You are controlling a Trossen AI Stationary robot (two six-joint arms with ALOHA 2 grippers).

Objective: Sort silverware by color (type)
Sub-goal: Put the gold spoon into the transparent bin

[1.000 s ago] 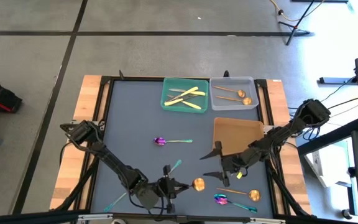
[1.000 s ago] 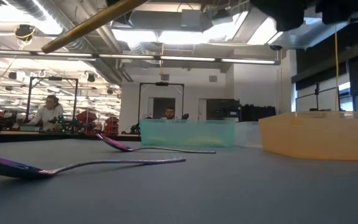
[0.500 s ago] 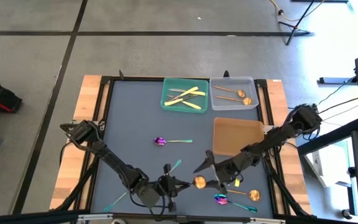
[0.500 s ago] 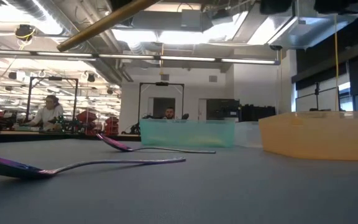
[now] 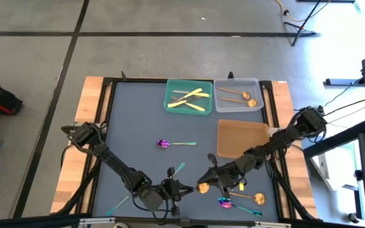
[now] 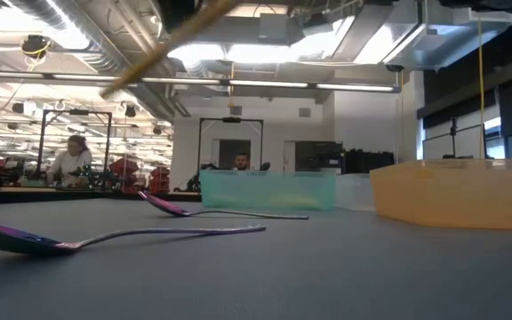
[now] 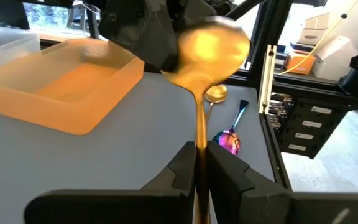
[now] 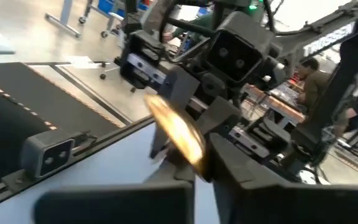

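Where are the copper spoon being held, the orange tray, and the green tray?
copper spoon (image 7: 211, 46), left wrist view, on its round bowl.
orange tray (image 5: 242, 139), high view, on its bare floor.
green tray (image 5: 169, 99), high view, on its left wall.

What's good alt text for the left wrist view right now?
The left gripper holds a copper-gold spoon upright by its handle, bowl up, with the right gripper close behind the bowl. Beyond sit an empty orange tray, another copper-gold spoon and a purple-blue spoon on the grey table.
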